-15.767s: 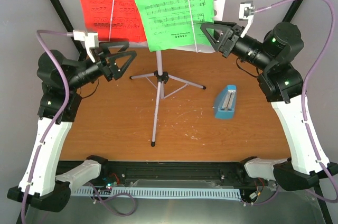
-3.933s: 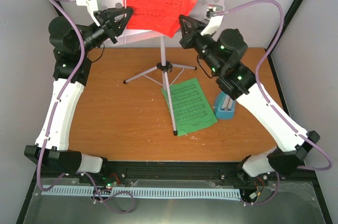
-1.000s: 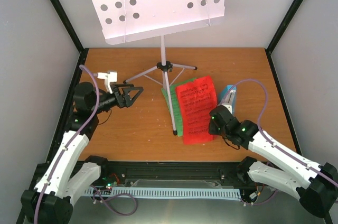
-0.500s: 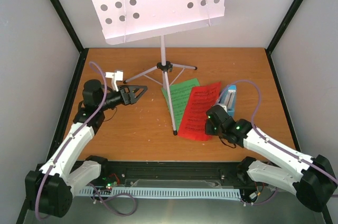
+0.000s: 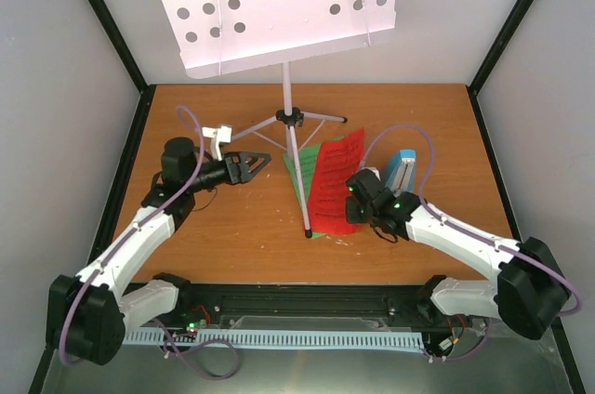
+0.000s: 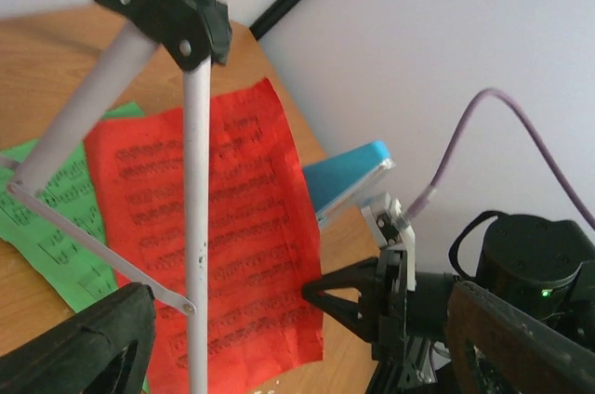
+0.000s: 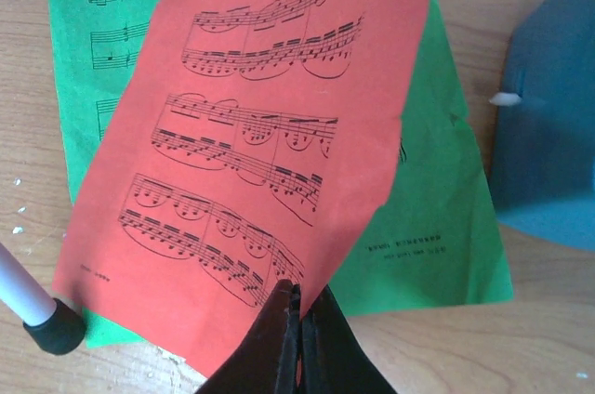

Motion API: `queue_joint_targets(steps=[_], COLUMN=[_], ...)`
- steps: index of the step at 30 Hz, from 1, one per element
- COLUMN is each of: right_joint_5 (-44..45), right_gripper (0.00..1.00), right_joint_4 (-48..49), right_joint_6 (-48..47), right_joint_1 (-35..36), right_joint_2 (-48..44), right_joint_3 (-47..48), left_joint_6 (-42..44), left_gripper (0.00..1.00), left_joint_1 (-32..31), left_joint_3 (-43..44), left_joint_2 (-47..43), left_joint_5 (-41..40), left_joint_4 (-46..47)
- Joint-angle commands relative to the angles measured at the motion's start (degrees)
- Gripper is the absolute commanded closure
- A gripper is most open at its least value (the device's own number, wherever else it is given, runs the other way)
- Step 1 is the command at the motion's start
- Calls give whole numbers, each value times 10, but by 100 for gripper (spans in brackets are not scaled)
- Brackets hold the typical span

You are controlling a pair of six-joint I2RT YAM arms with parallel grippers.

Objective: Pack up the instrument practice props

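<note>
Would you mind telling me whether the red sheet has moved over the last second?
Yes. The red sheet, pinched by the right claw, has slid left, away from the blue metronome and toward the stand's near leg.

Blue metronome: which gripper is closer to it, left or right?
Right. The right gripper, shut on the red sheet, sits just beside the metronome; the left gripper hangs open beyond the tripod legs, farther off.

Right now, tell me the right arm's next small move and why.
Probably open the right jaws and let go: they are shut on the near edge of the red paper music sheet, which lies over the green paper music sheet.
</note>
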Motion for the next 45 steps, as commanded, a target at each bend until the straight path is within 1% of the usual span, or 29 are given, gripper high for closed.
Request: queue_joint_targets(steps=[1, 7, 9, 10, 11, 14, 16, 18, 21, 22, 25, 28, 31, 35, 38, 39, 42, 45], right_joint_5=[10, 13, 19, 22, 27, 33, 30, 28, 36, 40, 51, 63, 73, 80, 85, 86, 90, 93], right_gripper=[97, 97, 92, 88, 81, 52, 38, 28, 18, 16, 12, 10, 8, 7, 6, 6, 6, 5], right_joint_4=[42, 57, 53, 51, 48, 45, 46, 47, 44, 43, 41, 39, 33, 30, 23, 22, 22, 24], right_joint_6=[-20, -20, -21, -21, -23, -24, -25, -25, -23, -23, -22, -21, -20, -22, -21, -21, -17, -16], right_joint_1=[-2, -10, -11, -12, -12, -13, -15, -18, -20, -20, -21, -21, -21, -21, -22, -22, -22, -22], right_joint_2=[29, 53, 48, 42, 34, -7, -44, -80, -125, -136, -156, -167, -173, -180, -184, -186, -196, -205], right_joint_3=[21, 28, 31, 32, 31, 25, 18, 13, 9, 8, 6, 5, 5, 5, 13, 16, 16, 11], left_joint_6=[10, 10, 12, 14, 18, 21, 20, 21, 18, 18, 24, 28, 35, 50, 64, 71, 104, 147], left_gripper=[16, 21, 23, 24, 24, 25, 27, 27, 28, 30, 40, 53, 63, 84, 97, 99, 100, 100], left_joint_1=[-43, -107, -126, -134, -143, -154, -154, -154, -156, -157, -159, -161, -162, -163, -162, -163, -162, -160], left_joint_3=[24, 63, 79, 88, 98, 128, 140, 149, 155, 157, 168, 178, 184, 186, 186, 183, 169, 164], left_joint_2=[32, 98, 126, 140, 156, 193, 212, 228, 249, 254, 274, 290, 297, 298, 291, 286, 267, 242], left_joint_5=[-34, -101, -117, -123, -130, -161, -188, -201, -199, -198, -190, -186, -190, -206, -215, -217, -204, -188], left_joint_4=[12, 20, 24, 27, 28, 14, 7, 7, 18, 21, 25, 25, 20, 7, -10, -16, -31, -74])
